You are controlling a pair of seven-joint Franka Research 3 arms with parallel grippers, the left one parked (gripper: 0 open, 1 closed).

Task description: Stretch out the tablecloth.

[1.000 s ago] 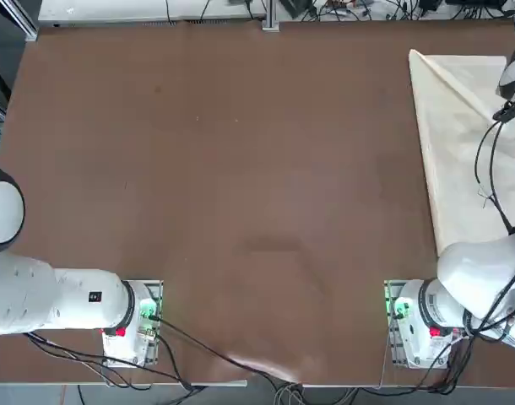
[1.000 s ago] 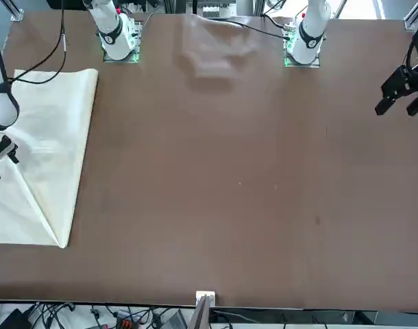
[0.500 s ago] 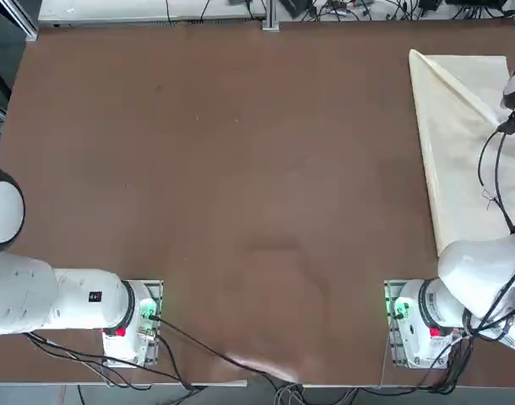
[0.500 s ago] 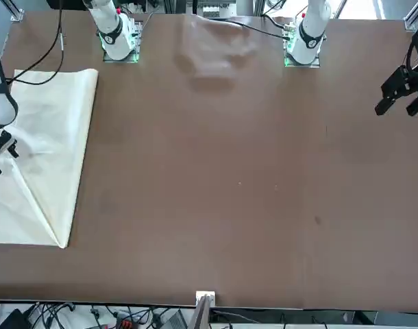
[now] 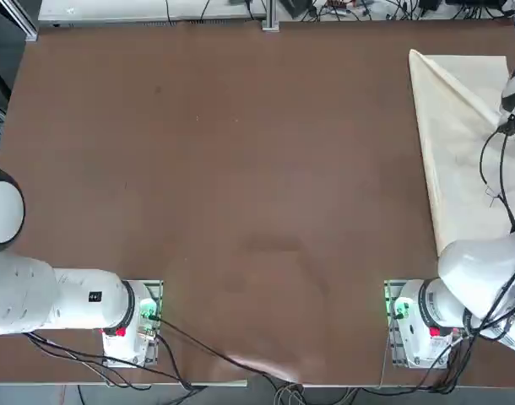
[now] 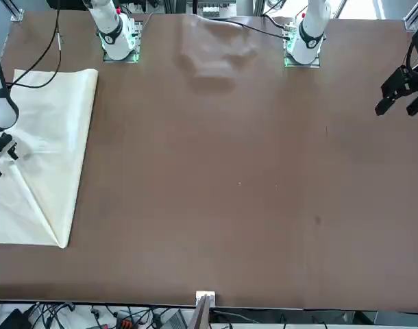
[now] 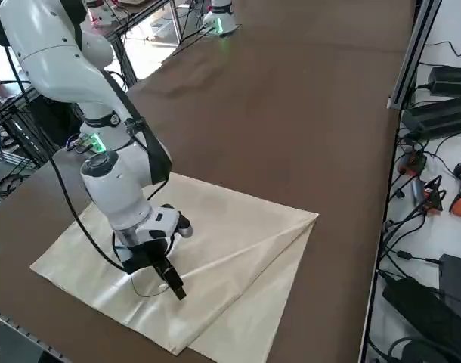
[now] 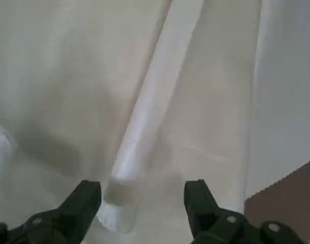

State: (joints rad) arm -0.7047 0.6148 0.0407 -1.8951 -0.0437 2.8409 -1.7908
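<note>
Right under the jaws sits the tablecloth (image 7: 215, 249), spread at the robot's right-hand end of the brown table (image 5: 241, 169) and folded over on itself, so one corner flap lies diagonally across the rest. The right gripper (image 8: 142, 195) hangs just above it, pointing down, fingers (image 8: 84, 201) spread wide with nothing between them. From the wrist camera, the folded edge runs as a pale ridge up through the gap between the two fingertips, and a sliver of bare table shows off past one finger.

Handling-wise, my guess is this thing is super light and floppy: thin cream fabric, plain weave, a slight sheen, soft creases all over, square corners. It won't hold any shape once lifted, and it'll probably drag and bunch instead of sliding cleanly. The tabletop looks smooth and matte, so pulling one layer might tow the layer underneath along too.

Best place to take hold, I'd say, is the top flap only, at the fold ridge or, better, out at the flap's free corner, pinching just one thickness. Grab both layers and the whole sheet would just shift without unfolding. A shallow pinch could also slip off fabric this thin.
</note>
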